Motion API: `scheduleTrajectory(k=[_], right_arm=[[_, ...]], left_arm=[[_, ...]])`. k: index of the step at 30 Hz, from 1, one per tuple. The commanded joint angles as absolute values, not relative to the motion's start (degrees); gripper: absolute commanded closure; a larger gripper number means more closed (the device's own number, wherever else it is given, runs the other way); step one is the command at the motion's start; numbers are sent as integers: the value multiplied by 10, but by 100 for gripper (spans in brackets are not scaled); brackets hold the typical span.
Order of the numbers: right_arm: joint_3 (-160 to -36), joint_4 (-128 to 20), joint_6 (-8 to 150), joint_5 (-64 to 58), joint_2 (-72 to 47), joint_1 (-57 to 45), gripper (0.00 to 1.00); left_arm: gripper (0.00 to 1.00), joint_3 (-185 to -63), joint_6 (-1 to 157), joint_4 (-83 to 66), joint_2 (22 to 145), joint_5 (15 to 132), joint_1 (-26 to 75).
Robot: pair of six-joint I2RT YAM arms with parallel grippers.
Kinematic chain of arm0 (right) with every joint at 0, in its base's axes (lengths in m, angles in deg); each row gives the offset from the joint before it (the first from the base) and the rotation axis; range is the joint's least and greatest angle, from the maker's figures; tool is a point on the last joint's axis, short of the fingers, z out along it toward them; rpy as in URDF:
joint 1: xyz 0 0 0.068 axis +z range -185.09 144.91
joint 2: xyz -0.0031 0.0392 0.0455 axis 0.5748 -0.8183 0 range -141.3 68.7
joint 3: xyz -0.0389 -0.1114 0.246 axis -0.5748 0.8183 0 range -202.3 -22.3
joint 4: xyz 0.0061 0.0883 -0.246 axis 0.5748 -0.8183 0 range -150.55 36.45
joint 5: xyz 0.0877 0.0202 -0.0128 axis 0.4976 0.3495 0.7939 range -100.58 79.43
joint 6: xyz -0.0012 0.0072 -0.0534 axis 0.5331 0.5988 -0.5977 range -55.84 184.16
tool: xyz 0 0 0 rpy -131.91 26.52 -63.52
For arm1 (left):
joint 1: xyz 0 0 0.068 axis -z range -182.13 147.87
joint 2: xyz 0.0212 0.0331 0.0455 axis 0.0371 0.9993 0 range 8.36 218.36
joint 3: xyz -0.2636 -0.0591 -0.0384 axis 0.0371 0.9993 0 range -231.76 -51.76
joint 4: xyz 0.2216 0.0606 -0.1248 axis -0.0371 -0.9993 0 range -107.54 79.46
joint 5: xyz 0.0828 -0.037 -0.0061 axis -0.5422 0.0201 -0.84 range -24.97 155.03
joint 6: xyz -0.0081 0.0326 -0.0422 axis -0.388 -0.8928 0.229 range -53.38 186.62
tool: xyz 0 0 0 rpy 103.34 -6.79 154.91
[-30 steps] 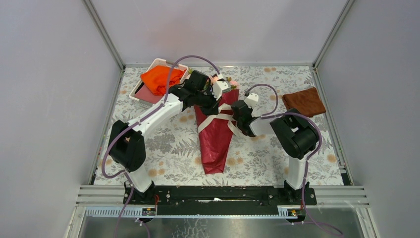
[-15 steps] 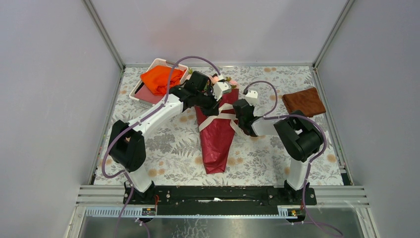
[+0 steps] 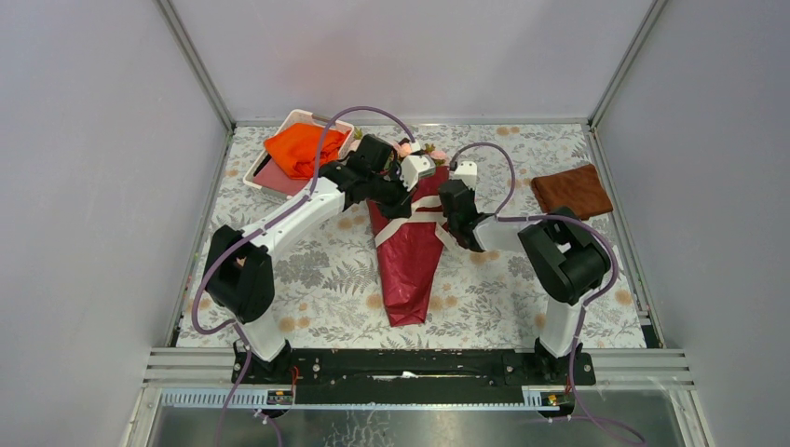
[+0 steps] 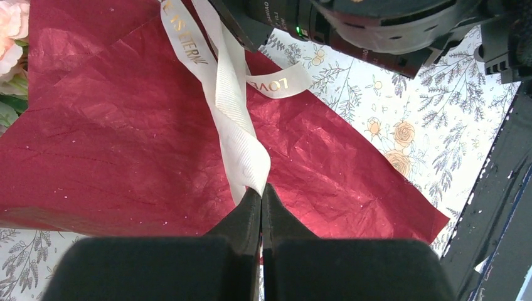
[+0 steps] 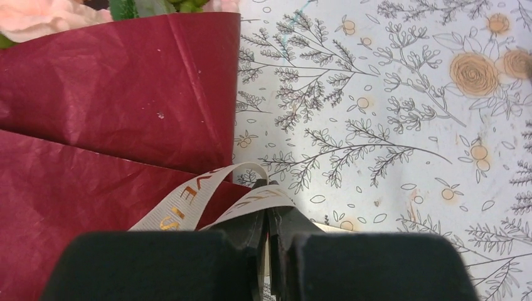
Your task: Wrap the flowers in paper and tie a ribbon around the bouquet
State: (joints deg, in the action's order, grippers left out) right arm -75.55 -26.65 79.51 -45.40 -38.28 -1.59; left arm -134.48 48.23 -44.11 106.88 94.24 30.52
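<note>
Ribbon, cream-white with gold lettering (image 4: 233,119), crosses the dark red crinkly paper cone (image 3: 407,261) lying on the flower-printed table (image 3: 307,270). I see my left gripper (image 4: 261,191) pinched tight on one strand, and my right gripper (image 5: 266,212) clamped on a loop at the cone's right edge.

Top view high, whole table (image 3: 317,270); wrist views close, share ribbon (image 4: 232,119).

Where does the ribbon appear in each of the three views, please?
Top: the ribbon crosses the red paper, mid-picture.
Left wrist: centre, running from the top edge down into the left claw.
Right wrist: bottom centre, looped into the right claw.
Shared landmark: the red paper.
</note>
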Motion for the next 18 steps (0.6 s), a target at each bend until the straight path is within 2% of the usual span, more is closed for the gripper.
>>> scheduleTrajectory(k=[1,5,8,13,18], right_arm=[[-754,-230,746,-425,-342,-20,97],[-739,-228,728,-356,-314,-20,100],[-757,-283,728,-272,-292,-21,100],[-777,-382,744,-116,-260,-31,100],[-760,-400,779,15,-240,-57,100]], left_arm=[[100,-1342,474,-406,1076,946,309],[100,-1353,468,-401,1085,933,309],[100,-1366,454,-389,1095,900,308],[100,-1384,420,-328,1107,768,296],[100,-1392,350,-261,1104,624,296]])
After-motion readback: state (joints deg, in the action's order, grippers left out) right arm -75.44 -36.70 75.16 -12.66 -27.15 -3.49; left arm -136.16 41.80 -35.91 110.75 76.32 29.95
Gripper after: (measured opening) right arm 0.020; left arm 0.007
